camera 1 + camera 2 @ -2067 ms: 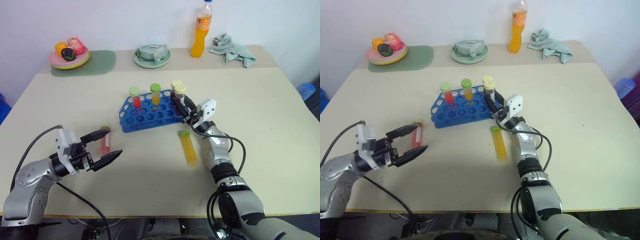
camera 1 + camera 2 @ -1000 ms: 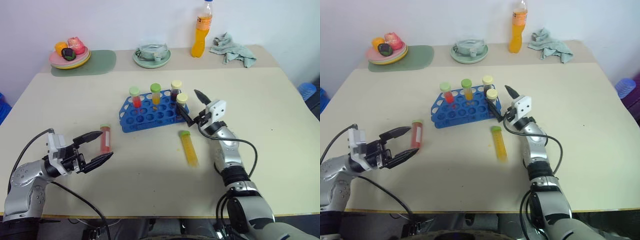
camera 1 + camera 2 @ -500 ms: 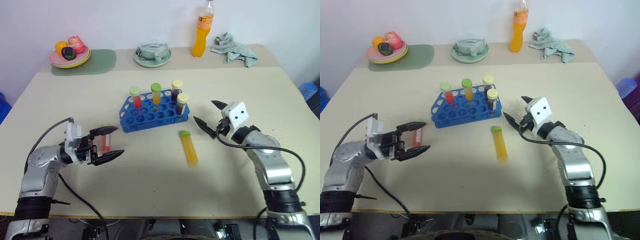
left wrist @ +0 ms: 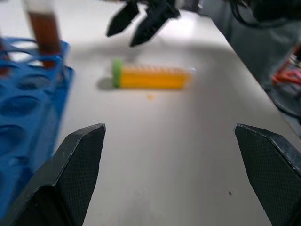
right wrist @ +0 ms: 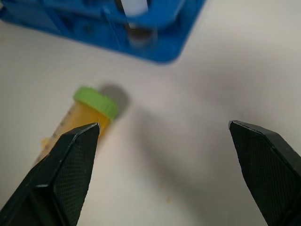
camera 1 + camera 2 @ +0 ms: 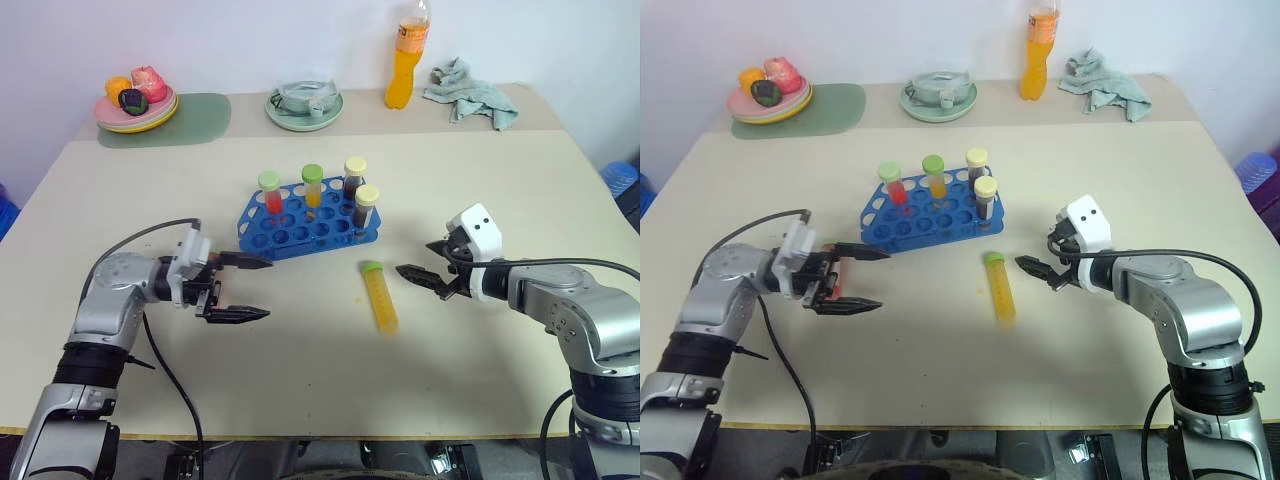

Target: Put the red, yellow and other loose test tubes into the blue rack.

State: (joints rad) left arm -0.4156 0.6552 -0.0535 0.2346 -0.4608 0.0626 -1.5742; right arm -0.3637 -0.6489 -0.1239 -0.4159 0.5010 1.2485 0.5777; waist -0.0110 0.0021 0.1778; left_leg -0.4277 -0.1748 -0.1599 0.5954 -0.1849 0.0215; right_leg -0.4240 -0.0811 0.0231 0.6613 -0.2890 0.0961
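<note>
The beige table [image 6: 300, 400] is seen from above and behind by both eye views, facing forward and down. Each wrist view is set low and close between wide-spread black fingers. The lying yellow green-capped tube [image 4: 150, 77] and the bright-blue perforated plastic rack [image 5: 155, 42] are shared by all views.

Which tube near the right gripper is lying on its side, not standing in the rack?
The yellow tube with the green cap. It lies flat on the table, just beside the right gripper; four others stand upright in the blue rack.
</note>
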